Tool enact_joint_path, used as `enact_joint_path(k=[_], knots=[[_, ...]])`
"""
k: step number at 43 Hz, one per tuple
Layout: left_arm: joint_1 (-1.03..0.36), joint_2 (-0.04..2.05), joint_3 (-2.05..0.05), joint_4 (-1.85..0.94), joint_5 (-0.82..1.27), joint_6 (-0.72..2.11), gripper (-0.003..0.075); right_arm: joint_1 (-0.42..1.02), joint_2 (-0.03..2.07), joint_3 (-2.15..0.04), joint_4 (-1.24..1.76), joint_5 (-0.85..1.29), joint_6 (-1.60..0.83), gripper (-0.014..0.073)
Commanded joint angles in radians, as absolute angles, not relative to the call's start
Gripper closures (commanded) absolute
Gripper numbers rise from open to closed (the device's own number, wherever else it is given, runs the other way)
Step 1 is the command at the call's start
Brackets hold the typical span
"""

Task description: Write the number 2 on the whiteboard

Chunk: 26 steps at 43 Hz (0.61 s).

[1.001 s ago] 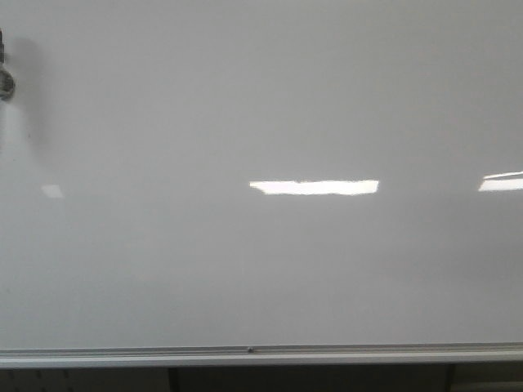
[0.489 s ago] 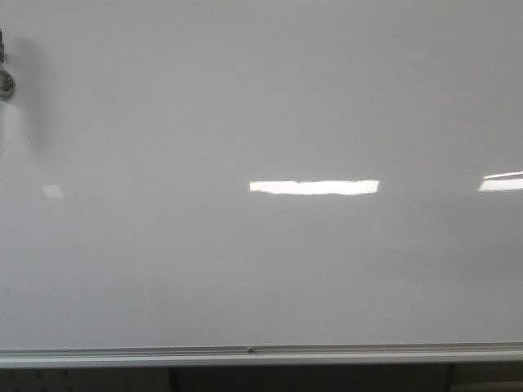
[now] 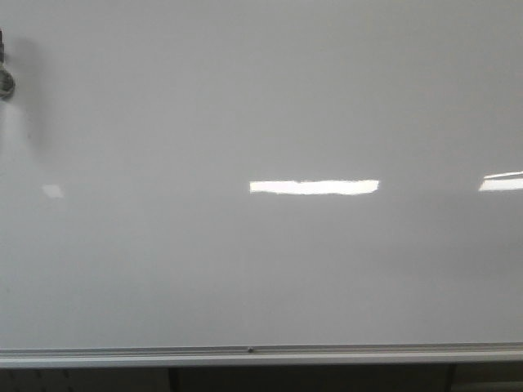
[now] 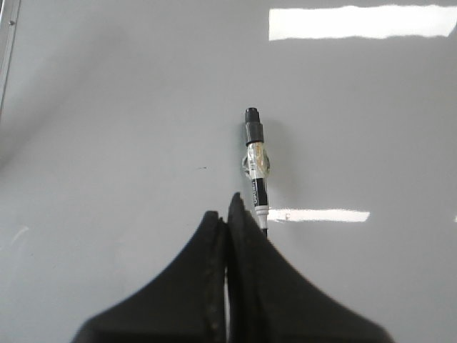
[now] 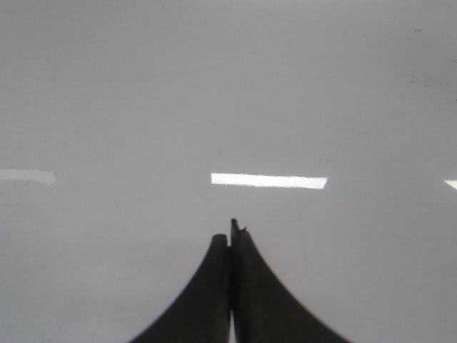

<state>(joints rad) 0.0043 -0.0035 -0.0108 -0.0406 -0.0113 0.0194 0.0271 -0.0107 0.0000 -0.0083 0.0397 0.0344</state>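
The whiteboard (image 3: 261, 122) fills the front view, glossy white-grey with bright light reflections. No number 2 shows on it in any view. Neither gripper shows in the front view. In the left wrist view my left gripper (image 4: 227, 214) has its jaws pressed together with nothing between them. A black-capped marker pen (image 4: 254, 153) lies on the whiteboard (image 4: 128, 107) just beyond the fingertips, its near end hidden behind one finger (image 4: 246, 221). In the right wrist view my right gripper (image 5: 230, 232) is shut and empty over the bare whiteboard (image 5: 228, 86).
The board's silver frame edge (image 3: 261, 355) runs along the front, and also shows in the left wrist view (image 4: 7, 50). A small dark grey object (image 3: 5, 80) is cut off at the left edge of the front view. Faint specks (image 5: 421, 32) mark the board.
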Motion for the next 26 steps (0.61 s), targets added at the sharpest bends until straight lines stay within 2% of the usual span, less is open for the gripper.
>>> enact_joint_path(k=[1, 10, 26], knots=[[0.003, -0.029, -0.110, -0.048, -0.076, 0.010, 0.0741, 0.029, -0.029, -0.104, -0.008, -0.012, 0.029, 0.0656], [0.003, 0.030, -0.346, -0.048, 0.104, 0.010, 0.0741, 0.029, 0.027, -0.288, -0.008, 0.127, 0.029, 0.0656], [0.003, 0.286, -0.655, -0.048, 0.438, 0.010, 0.0741, 0.029, 0.304, -0.582, -0.008, 0.398, 0.029, 0.0656]])
